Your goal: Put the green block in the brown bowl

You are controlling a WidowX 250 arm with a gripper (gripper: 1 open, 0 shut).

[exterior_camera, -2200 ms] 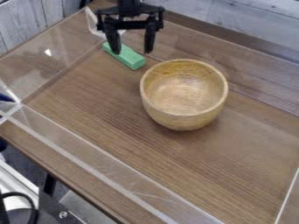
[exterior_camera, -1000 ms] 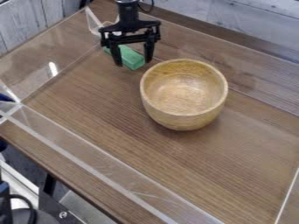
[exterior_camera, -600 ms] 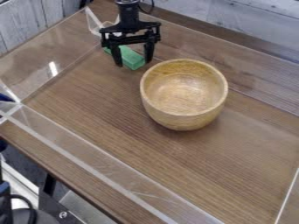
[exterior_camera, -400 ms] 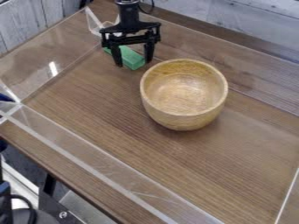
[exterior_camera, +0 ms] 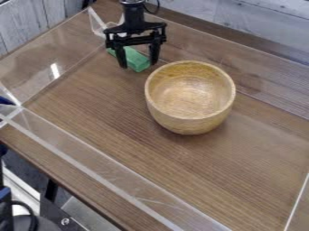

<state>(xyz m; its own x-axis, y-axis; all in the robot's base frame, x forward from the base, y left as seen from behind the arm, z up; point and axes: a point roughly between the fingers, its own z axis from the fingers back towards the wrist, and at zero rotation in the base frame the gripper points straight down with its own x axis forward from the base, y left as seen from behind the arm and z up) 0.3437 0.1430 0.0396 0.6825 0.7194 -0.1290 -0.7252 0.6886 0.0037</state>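
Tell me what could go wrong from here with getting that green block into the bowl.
The gripper is open around the green block, so closing off-centre might push it askew. The brown bowl sits close by with a raised rim, so a low carry could knock it.

A wooden tabletop [exterior_camera: 85, 117] bordered by clear plastic walls, with black cables [exterior_camera: 14, 203] bunched beside its edge and a robot arm [exterior_camera: 134, 13] mounted over it, marks the spot as a robotics lab or similar workspace.
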